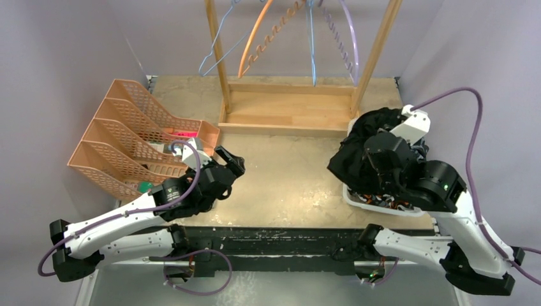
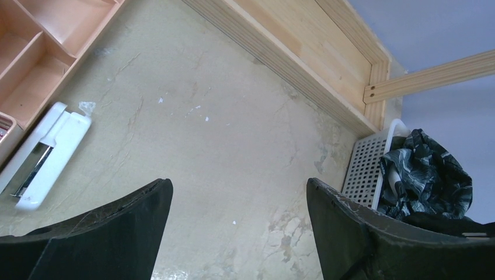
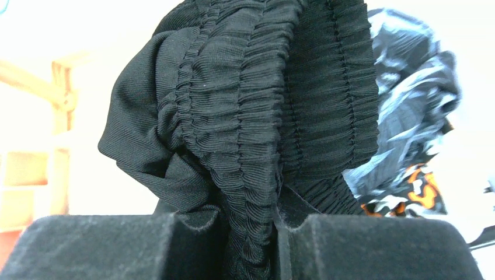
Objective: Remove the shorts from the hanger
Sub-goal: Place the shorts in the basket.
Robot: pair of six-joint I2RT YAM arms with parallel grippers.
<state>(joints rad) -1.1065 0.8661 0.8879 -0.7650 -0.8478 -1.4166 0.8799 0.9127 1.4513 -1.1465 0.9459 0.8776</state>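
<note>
An orange tiered desk tray (image 1: 127,137) stands at the left, with small pink and green items in its slots. Beside it the left end effector (image 2: 238,189) hovers over the tabletop (image 2: 233,116), jaws wide apart and holding nothing. A wooden rack (image 1: 290,108) with hangers (image 1: 312,51) stands behind. At the right, a white basket (image 2: 365,169) holds dark camouflage shorts (image 3: 408,105) and orange camouflage shorts (image 3: 417,192). Over it the right end effector (image 3: 251,233) pinches the black shorts (image 3: 251,105) by the waistband.

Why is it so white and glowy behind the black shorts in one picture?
Right wrist view: the black shorts fill the lens, so the background washes out white and the wooden rack looks pale and blurry. Left wrist view: the table is evenly lit and sharp.
</note>
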